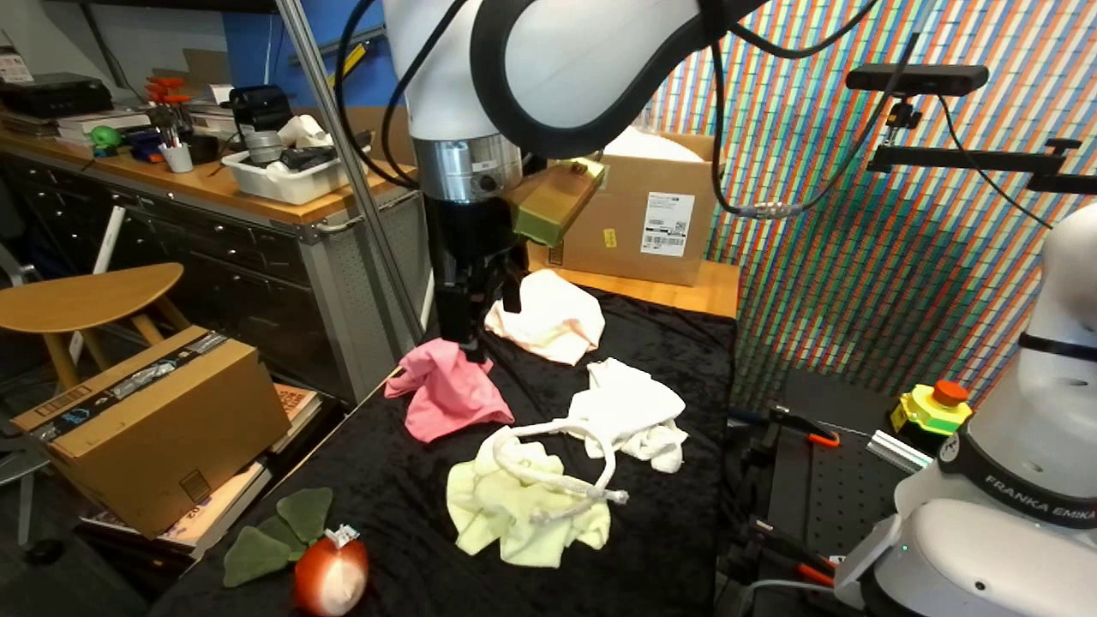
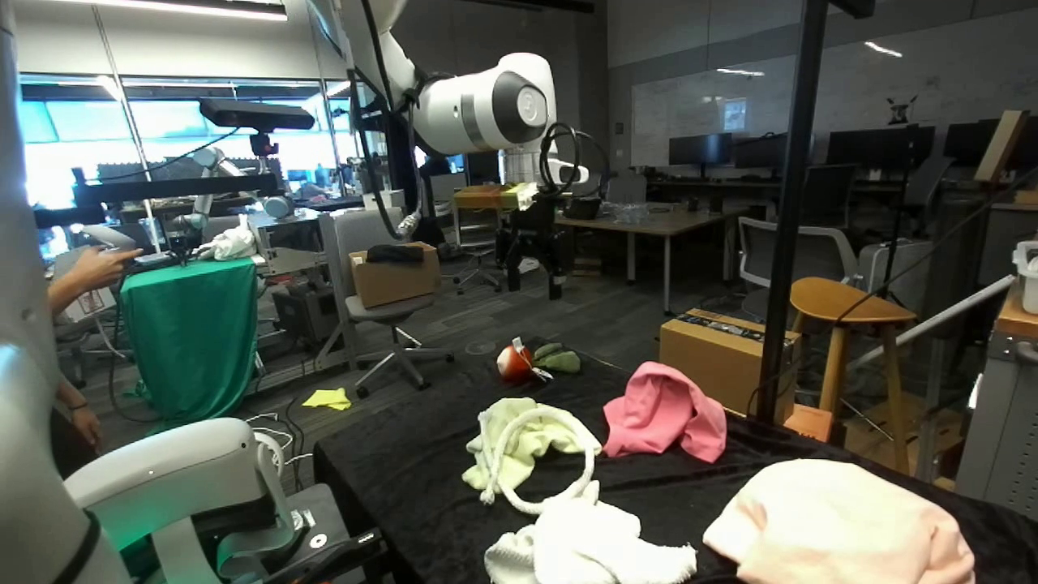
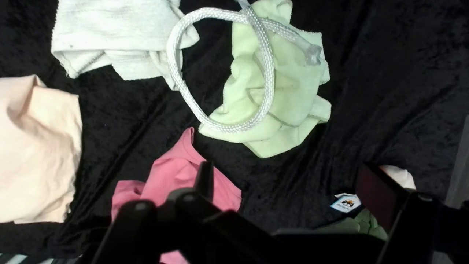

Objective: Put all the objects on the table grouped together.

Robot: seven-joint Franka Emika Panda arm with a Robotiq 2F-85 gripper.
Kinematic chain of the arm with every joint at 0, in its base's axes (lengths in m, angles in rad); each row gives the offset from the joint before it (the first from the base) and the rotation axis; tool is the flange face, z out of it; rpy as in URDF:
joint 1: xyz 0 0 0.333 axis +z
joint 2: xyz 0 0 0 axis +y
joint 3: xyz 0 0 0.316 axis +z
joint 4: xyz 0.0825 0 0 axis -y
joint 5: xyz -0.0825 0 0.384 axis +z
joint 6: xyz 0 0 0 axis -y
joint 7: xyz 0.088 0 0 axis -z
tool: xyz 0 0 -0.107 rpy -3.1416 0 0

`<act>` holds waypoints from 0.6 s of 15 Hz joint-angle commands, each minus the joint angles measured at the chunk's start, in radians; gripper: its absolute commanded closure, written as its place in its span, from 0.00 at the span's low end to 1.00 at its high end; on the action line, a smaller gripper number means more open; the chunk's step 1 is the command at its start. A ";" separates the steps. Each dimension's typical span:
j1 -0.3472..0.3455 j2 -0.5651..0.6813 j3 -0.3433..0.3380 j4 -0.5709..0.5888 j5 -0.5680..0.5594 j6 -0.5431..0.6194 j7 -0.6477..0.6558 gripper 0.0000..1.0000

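Black-draped table [image 1: 656, 536] with pink rag [image 1: 454, 392], peach rag [image 1: 559, 313], white rag [image 1: 632, 403] and pale-green rag [image 1: 527, 542] lying separately; white rope [image 3: 269, 79] loops over the green, perhaps touching the white. Gripper [image 2: 534, 288] hangs above, jaws apart.

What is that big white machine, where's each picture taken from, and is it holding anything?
The machine is a robot arm, and its black gripper works like a pinching hand. Two pictures come from cameras outside the robot, looking from different places. The wrist picture looks down from the arm itself, so the gripper's dark fingers show near the bottom. On the black-covered table lie a pink cloth, a pale green cloth, a white cloth and a peach cloth. A white rope lies partly on the green one. There's also a round red thing with green leaf shapes beside it. The gripper is open above the table, holding nothing.
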 commanded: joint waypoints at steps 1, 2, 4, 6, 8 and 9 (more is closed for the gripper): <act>0.073 0.128 -0.021 0.164 -0.047 -0.043 -0.002 0.00; 0.088 0.157 -0.020 0.194 -0.043 -0.037 -0.006 0.00; 0.121 0.217 -0.018 0.253 -0.029 -0.033 -0.001 0.00; 0.164 0.280 -0.020 0.304 -0.036 -0.009 0.020 0.00; 0.205 0.343 -0.026 0.356 -0.037 0.009 0.038 0.00; 0.223 0.369 -0.030 0.378 -0.035 0.020 0.047 0.00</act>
